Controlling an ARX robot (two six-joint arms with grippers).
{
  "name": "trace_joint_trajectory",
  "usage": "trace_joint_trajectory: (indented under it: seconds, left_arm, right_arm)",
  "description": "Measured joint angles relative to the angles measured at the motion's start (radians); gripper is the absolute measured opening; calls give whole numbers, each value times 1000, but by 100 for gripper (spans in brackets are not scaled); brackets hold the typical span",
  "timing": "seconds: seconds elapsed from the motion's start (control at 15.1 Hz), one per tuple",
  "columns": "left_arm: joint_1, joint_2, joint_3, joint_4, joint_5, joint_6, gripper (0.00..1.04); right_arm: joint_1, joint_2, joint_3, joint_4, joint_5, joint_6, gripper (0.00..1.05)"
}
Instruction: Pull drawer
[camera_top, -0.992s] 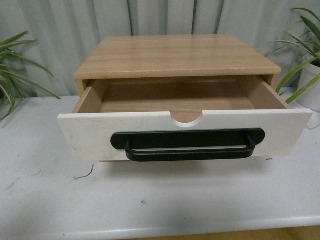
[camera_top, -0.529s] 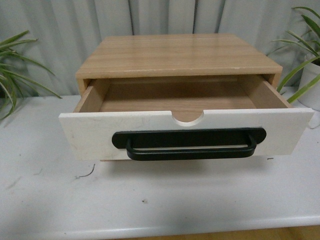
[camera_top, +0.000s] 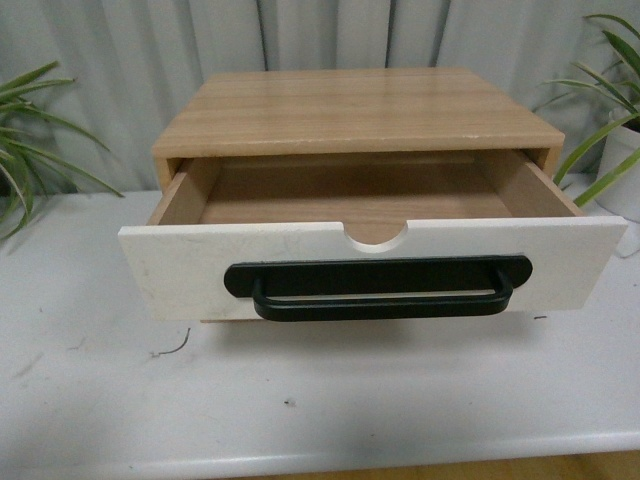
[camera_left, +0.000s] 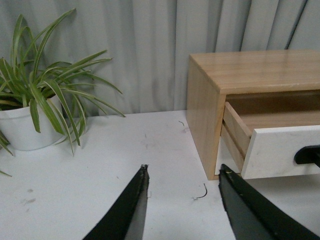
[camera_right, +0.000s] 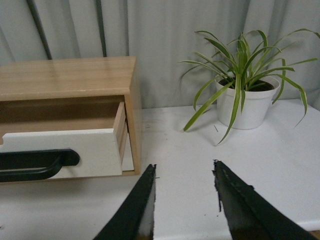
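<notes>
The white-fronted drawer (camera_top: 190, 270) stands pulled out of its wooden cabinet (camera_top: 355, 110), showing a bare wooden inside. A long black bar handle (camera_top: 378, 288) runs across its front under a half-round notch (camera_top: 375, 236). Neither arm shows in the front view. My left gripper (camera_left: 183, 172) hangs open over the white table, left of the cabinet (camera_left: 250, 67), well apart from the drawer (camera_left: 280, 150). My right gripper (camera_right: 184, 170) is open too, over the table to the right of the drawer (camera_right: 95, 150); one end of the handle (camera_right: 40, 162) shows there.
A potted plant in a white pot (camera_left: 22, 127) stands at the table's back left, another (camera_right: 247, 107) at the back right. A grey curtain (camera_top: 130, 60) hangs behind. A small dark curl of debris (camera_top: 172, 350) lies on the white table (camera_top: 320, 400) before the drawer's left end.
Between the oldest frame and now the whole scene shifts a few pixels right in the front view; nothing else differs.
</notes>
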Motion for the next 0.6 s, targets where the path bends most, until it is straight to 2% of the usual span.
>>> trace_joint_trajectory:
  seconds: [0.2,0.26,0.33,0.6]
  left_arm:
    - [0,0,0,0,0,0,85]
    - [0,0,0,0,0,0,96]
    - [0,0,0,0,0,1,99]
    - [0,0,0,0,0,0,98]
  right_arm:
    - [0,0,0,0,0,0,79]
    - [0,0,0,0,0,0,90]
    - [0,0,0,0,0,1,100]
    - [0,0,0,0,0,0,98]
